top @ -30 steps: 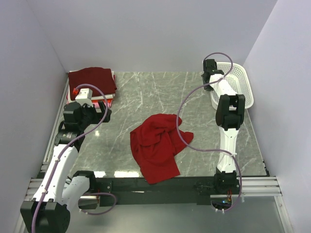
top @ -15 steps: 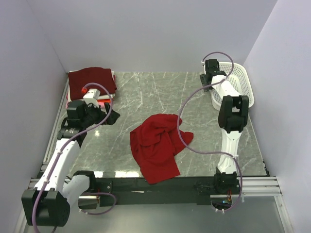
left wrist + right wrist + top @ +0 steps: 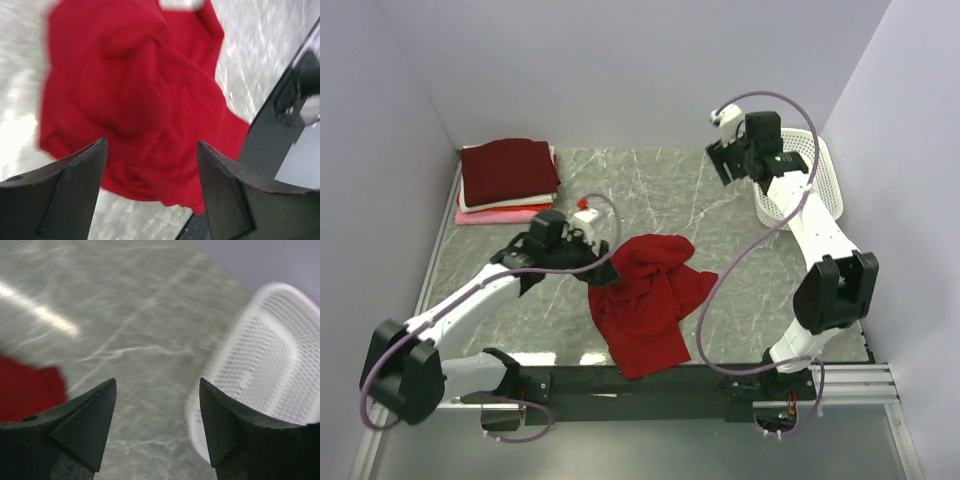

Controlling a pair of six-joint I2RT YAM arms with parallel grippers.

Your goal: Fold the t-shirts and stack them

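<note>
Red t-shirt (image 3: 135,95) crumpled just ahead of spread left claw (image 3: 151,144).

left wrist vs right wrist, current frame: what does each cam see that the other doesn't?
Left wrist only: the dark frame rail and the open left gripper. Right wrist only: the white basket and the open right gripper, holding nothing. Both: the red t-shirt, which fills the left wrist view but shows only as a corner in the right, and the marble table.
</note>
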